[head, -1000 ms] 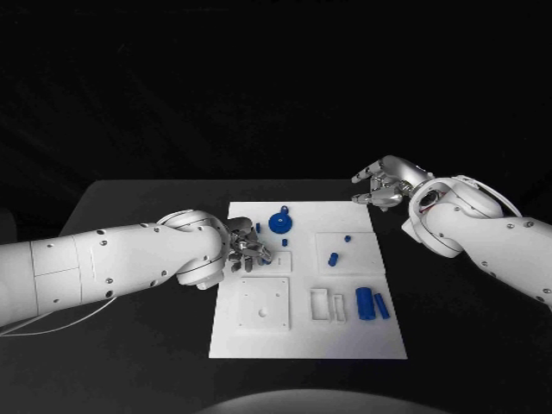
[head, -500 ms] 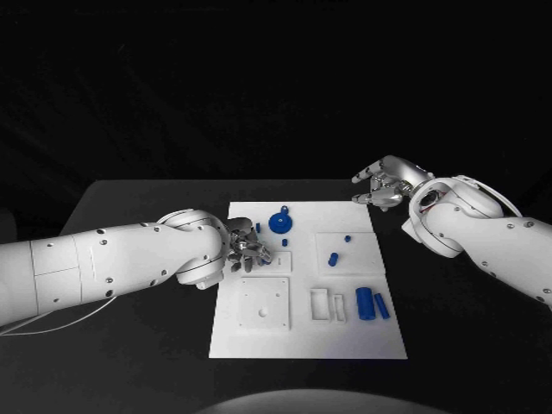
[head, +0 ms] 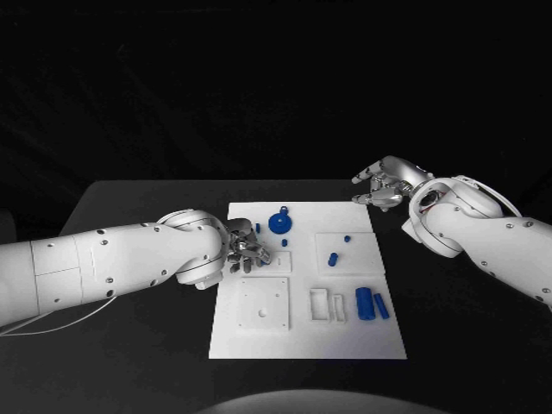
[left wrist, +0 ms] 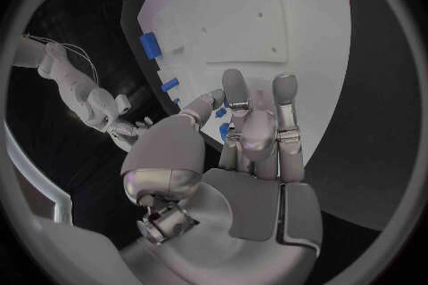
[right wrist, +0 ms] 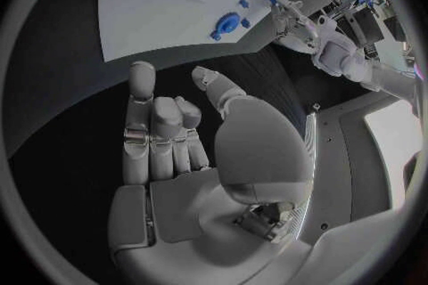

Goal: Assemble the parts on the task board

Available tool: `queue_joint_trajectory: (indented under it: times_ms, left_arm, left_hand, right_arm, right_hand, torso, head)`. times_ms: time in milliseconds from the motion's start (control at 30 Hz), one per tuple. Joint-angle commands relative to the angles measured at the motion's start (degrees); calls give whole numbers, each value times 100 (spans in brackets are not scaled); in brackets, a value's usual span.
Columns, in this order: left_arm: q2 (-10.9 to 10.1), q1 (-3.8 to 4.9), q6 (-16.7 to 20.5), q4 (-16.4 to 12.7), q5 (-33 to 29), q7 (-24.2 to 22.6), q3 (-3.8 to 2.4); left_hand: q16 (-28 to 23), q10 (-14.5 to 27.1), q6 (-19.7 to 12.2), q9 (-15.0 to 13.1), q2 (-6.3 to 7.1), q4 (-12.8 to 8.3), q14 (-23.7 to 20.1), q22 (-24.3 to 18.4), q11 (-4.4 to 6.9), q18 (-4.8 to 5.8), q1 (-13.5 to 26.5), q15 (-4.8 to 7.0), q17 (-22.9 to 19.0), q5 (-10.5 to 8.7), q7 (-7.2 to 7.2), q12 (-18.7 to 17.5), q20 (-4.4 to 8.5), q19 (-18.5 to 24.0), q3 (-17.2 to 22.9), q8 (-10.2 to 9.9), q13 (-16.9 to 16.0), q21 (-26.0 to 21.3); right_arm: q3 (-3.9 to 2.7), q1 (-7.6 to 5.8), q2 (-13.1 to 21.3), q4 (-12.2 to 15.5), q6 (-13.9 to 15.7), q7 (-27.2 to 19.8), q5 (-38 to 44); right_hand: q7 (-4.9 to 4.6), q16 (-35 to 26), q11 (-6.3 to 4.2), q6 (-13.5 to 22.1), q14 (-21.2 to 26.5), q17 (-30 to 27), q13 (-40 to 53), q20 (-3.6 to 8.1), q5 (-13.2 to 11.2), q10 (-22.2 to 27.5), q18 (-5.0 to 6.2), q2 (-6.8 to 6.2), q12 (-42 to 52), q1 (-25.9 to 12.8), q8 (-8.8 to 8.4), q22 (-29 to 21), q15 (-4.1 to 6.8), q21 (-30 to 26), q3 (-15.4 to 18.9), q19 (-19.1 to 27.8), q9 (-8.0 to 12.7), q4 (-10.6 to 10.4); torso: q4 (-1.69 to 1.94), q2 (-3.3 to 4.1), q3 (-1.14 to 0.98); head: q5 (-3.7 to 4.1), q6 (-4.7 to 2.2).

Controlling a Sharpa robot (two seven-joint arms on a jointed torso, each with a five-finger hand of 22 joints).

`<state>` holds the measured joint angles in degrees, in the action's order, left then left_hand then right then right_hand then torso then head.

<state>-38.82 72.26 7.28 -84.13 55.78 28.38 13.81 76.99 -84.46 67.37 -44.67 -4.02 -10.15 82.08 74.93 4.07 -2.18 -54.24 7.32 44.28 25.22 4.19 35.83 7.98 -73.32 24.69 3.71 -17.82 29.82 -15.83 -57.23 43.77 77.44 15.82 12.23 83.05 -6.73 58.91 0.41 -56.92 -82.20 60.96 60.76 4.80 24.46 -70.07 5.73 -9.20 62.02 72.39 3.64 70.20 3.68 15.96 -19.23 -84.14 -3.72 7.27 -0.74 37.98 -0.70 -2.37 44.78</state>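
Observation:
The white task board [head: 307,332] lies in the middle of the black table. Blue parts on it include a round disc with a knob [head: 282,226], a short peg [head: 334,258] and two cylinders [head: 372,304]. My left hand [head: 244,247] rests over the board's left edge. In the left wrist view its thumb [left wrist: 198,112] and fingers close around a small blue part [left wrist: 221,113], which is mostly hidden. My right hand [head: 382,185] hovers above the table beyond the board's far right corner. It holds nothing, and its fingers [right wrist: 153,130] are loosely bent with the thumb apart.
A raised square plate with holes [head: 264,303] and a white slotted block [head: 326,304] sit on the board's near half. Another square plate [head: 346,250] lies on the right side. Bare black table [head: 140,207] surrounds the board.

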Motion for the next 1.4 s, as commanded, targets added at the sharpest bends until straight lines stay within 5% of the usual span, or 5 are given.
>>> queue_joint_trajectory:
  times_ms: [33, 967, 1400]
  left_arm:
    - [13, -14, -79, 13, -10, 48, 7]
    - [102, 0, -657, 197, -536, 138, 1]
    - [114, 179, -844, 203, -831, 128, -5]
  left_hand:
    - [13, -234, 1105, -7, -91, -3, -1, 79, 88, 14, -130, 27, 5, 34, -641, 6, 0, -41, 51, 22, 0, -40]
    - [70, -234, 1136, -66, -107, -163, 2, 98, 89, 38, 0, 35, 87, 326, -647, 55, 23, -48, 145, 24, -42, -43]
    - [62, -234, 1133, -74, -126, -177, -3, 97, 88, 40, 19, 36, 68, 327, -647, 49, 25, -44, 146, 24, -46, -40]
  right_arm:
    - [-2, 3, -7, -3, -68, -6, 61]
    - [-2, 29, -35, -65, -76, 2, 148]
    - [-2, 40, -50, -93, -85, -2, 148]
  right_hand:
    - [1, -19, -26, -52, 4, 6, 2, 21, 26, 25, 56, -17, 0, -59, -7, 6, 13, -25, -30, -186, 3, -9]
    - [1, -33, -26, -53, 10, 0, -5, 18, 27, 30, 51, -22, -9, -46, -7, 6, 12, -29, -44, -181, 3, 13]
    - [2, -30, -27, -53, 8, 3, -1, 22, 27, 26, 47, -20, -5, -48, -8, 11, 14, -34, -58, -182, 3, 25]
  torso:
    - [0, 4, 1]
    - [2, -1, -3]
    - [-3, 3, -1]
  head:
    - [-8, -2]
    - [-3, 22]
    - [-7, 11]
